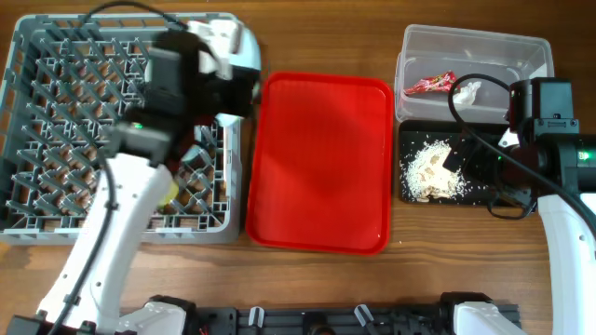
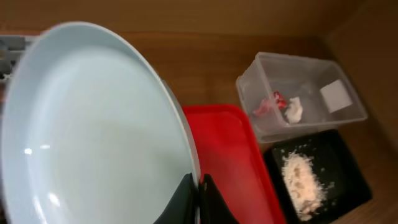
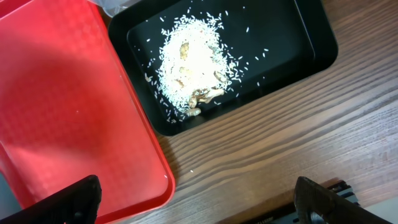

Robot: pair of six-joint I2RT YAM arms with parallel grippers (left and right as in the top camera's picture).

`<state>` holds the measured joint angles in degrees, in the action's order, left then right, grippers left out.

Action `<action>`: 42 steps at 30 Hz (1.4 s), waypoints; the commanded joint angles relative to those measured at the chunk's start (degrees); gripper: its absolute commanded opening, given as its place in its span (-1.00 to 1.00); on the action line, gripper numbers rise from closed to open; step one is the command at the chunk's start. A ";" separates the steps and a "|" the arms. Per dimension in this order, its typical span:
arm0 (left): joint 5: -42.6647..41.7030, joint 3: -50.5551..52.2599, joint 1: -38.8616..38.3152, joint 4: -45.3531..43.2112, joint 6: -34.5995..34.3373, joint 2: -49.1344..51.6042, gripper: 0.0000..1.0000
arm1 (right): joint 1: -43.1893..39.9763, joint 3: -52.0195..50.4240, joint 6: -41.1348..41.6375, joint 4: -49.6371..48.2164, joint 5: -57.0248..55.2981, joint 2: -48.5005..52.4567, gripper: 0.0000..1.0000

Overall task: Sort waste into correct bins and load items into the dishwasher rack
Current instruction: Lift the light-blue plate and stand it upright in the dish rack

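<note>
Smoothly round glossy plate (image 2: 93, 137) in left tool (image 2: 198, 190)

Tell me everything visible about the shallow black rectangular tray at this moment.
The shallow black rectangular tray looks like glossy plastic, with rounded corners and a low rim. It lies flat on the wooden table, to the right of the large red serving tray and on the near side of the clear plastic tub. Inside it sits a heap of white rice with brownish bits, with loose grains scattered around. Whether it touches the red tray cannot be told.
</note>
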<state>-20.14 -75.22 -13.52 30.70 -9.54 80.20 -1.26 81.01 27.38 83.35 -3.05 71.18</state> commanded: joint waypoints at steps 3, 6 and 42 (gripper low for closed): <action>-28.17 -0.22 12.79 -0.22 -2.10 4.09 -0.92 | -0.22 0.26 -0.39 0.07 0.04 0.07 1.00; -33.79 -0.22 16.13 -0.22 -2.10 7.93 -0.92 | -0.22 0.26 -0.39 0.04 0.04 0.07 1.00; 13.38 0.11 14.23 38.23 -5.70 4.07 1.00 | 5.51 -0.15 -13.75 -19.04 16.20 12.13 0.99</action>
<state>-8.49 -75.29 1.15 66.13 -14.96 85.08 4.05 80.82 11.90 63.46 13.69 84.66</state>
